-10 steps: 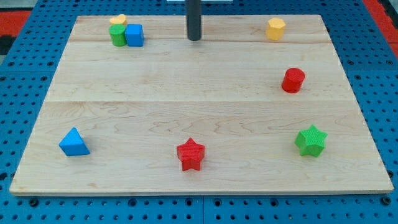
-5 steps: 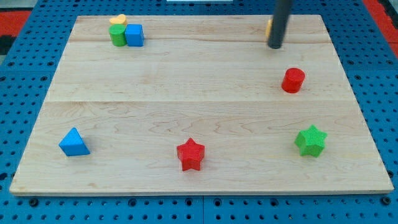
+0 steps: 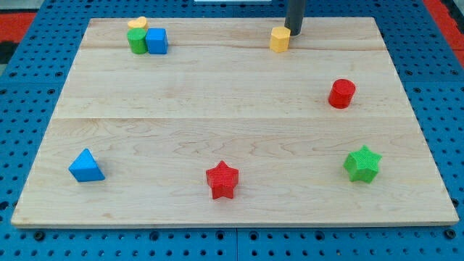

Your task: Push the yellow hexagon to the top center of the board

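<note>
The yellow hexagon [image 3: 280,39] lies near the board's top edge, a little to the right of the top centre. My tip [image 3: 293,32] is at the hexagon's upper right side, touching or almost touching it. The dark rod rises from there out of the view's top.
A yellow block [image 3: 137,24], a green block [image 3: 136,41] and a blue cube [image 3: 156,40] cluster at the top left. A red cylinder [image 3: 341,93] is at the right, a green star [image 3: 362,164] at the bottom right, a red star [image 3: 222,180] at the bottom centre, a blue triangle [image 3: 86,166] at the bottom left.
My tip swung from the top centre right, past the yellow hexagon, then came back left. The hexagon slid left and slightly down, from the top right toward the centre.
</note>
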`<state>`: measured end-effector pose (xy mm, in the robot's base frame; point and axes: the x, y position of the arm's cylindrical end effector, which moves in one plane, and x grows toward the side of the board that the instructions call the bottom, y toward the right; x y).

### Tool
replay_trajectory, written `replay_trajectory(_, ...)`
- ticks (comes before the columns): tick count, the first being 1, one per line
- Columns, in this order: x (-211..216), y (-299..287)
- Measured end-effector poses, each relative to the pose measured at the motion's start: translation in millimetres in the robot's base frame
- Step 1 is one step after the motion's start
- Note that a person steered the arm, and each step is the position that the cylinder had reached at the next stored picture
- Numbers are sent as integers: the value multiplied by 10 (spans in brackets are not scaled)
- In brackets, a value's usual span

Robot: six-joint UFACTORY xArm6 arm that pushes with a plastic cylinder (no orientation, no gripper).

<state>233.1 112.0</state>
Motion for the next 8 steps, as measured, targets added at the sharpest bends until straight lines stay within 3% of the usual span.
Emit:
replay_trajectory(4, 534, 49)
replay_trajectory(5, 271, -68)
replay_trajectory(8, 112, -882)
